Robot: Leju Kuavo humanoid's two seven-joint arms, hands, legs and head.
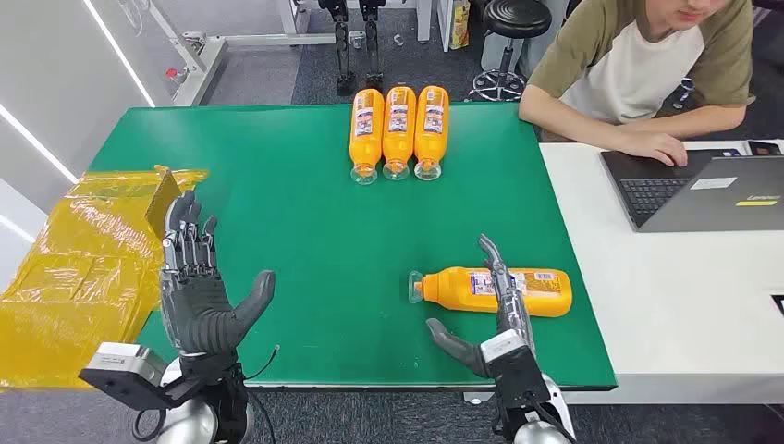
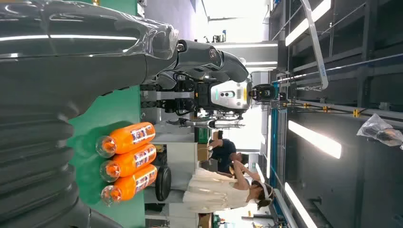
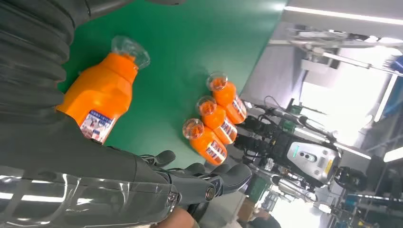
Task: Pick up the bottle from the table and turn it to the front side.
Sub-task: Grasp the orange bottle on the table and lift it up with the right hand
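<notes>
An orange bottle [image 1: 518,290] with a clear cap lies on its side on the green table [image 1: 296,240], cap toward the table's middle; it also appears as bottle [image 3: 102,95] in the right wrist view. My right hand [image 1: 497,314] hovers just in front of it, fingers stretched over the bottle's middle and thumb apart, holding nothing. My left hand [image 1: 196,282] is raised over the table's near left part, fingers spread and empty.
Three more orange bottles [image 1: 398,129] lie side by side at the table's far edge, also seen as bottles [image 2: 128,161]. Yellow plastic wrap [image 1: 83,268] covers a box at the left. A person [image 1: 647,65] works at a laptop [image 1: 703,190] on the white table to the right.
</notes>
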